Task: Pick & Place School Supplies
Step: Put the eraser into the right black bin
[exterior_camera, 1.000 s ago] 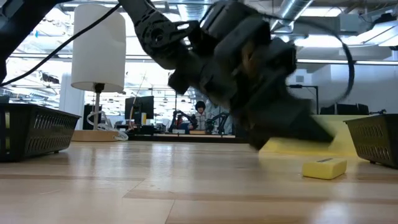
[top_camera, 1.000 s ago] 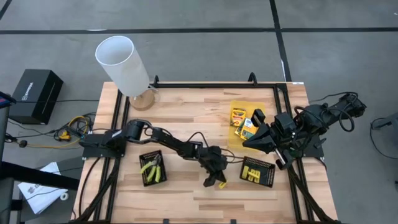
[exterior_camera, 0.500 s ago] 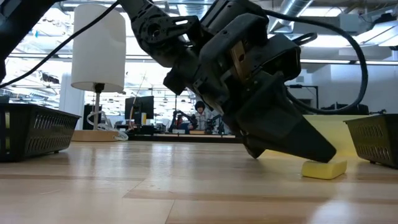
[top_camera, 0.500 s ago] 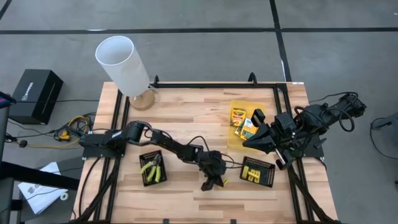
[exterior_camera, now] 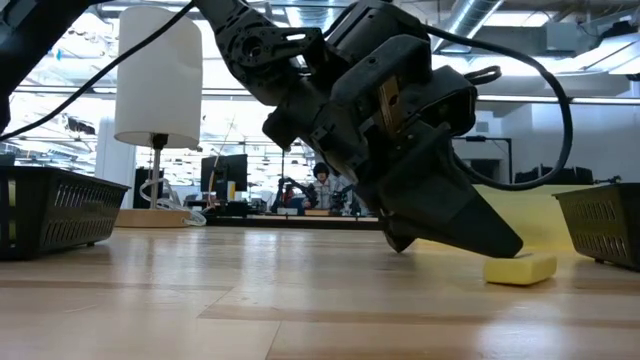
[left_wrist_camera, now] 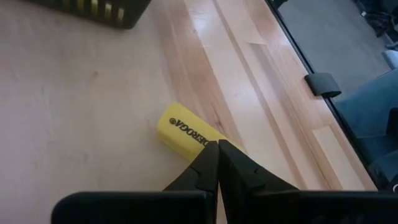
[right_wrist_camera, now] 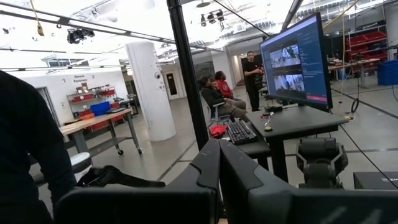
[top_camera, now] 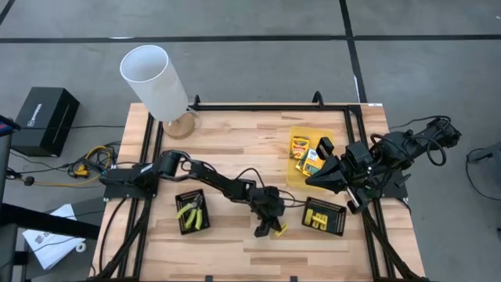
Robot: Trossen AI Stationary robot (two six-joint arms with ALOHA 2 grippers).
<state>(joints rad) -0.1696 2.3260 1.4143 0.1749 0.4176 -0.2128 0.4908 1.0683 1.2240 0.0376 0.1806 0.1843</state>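
A short yellow stick (top_camera: 279, 230) (exterior_camera: 520, 269) lies flat on the wooden table, with its printed side up in the left wrist view (left_wrist_camera: 183, 129). My left gripper (top_camera: 270, 227) (exterior_camera: 505, 243) (left_wrist_camera: 217, 144) is shut and slants down, its tips at one end of that stick. My right gripper (top_camera: 308, 182) (right_wrist_camera: 219, 144) is shut and waits above the yellow tray's (top_camera: 293, 178) near edge. Printed boxes (top_camera: 300, 145) lie in that tray. The pliers (top_camera: 190, 211) rest in the left mesh tray. Several more sticks sit in the right mesh tray (top_camera: 323, 216). My left gripper points its shut fingertips (left_wrist_camera: 211, 152) slanting down from above at the end of the yellow stick (left_wrist_camera: 214, 138), which lies flat on the table. I cannot tell whether the tips touch it or stand just over it.
A white lamp (top_camera: 155, 81) stands at the far left corner. The black mesh trays (exterior_camera: 50, 205) (exterior_camera: 600, 225) flank the middle of the table. Bare wood stretches along the near edge (top_camera: 235, 254). People sit in the room beyond.
The left gripper came down toward the yellow stick, its tips reaching over it half a second ago. It has since drawn back slightly toward the table's left and stayed shut. The stick lies about where it was.
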